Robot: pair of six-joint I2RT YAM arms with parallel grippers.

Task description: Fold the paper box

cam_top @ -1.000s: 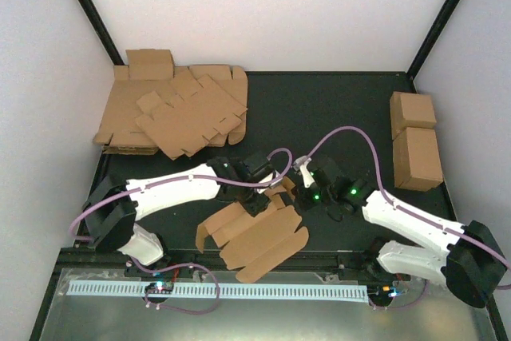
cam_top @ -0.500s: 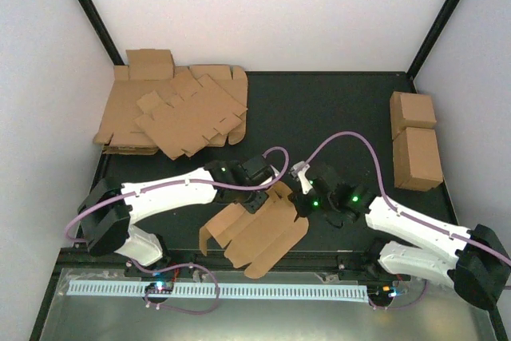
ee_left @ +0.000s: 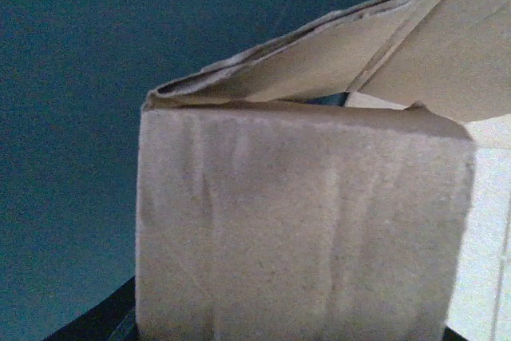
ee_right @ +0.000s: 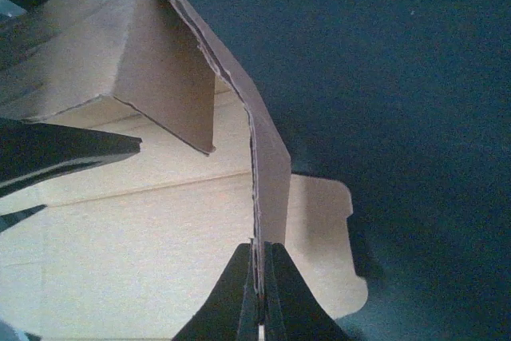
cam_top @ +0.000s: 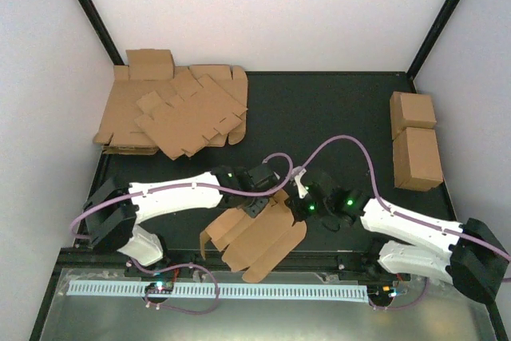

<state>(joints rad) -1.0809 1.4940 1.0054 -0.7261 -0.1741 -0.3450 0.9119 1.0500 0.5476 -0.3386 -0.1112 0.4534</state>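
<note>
The paper box (cam_top: pixel 259 241) is a brown die-cut sheet lying partly folded near the table's front edge. One raised edge of the paper box (ee_right: pixel 267 165) stands upright, and my right gripper (ee_right: pixel 259 251) is shut on it; from above the right gripper (cam_top: pixel 293 199) sits at the sheet's far right corner. My left gripper (cam_top: pixel 256 204) is over the sheet's far edge. In the left wrist view a raised panel of the paper box (ee_left: pixel 295 229) fills the lower middle of the frame and hides the fingers.
A heap of flat cardboard sheets (cam_top: pixel 172 113) lies at the back left. Two cardboard cuboids (cam_top: pixel 415 141) stand at the right edge of the black table (cam_top: pixel 335 109). White walls close in the back and sides.
The right gripper has shifted slightly left with its flap, towards the left gripper. The left wrist has barely moved. The sheet has stayed in much the same place.
</note>
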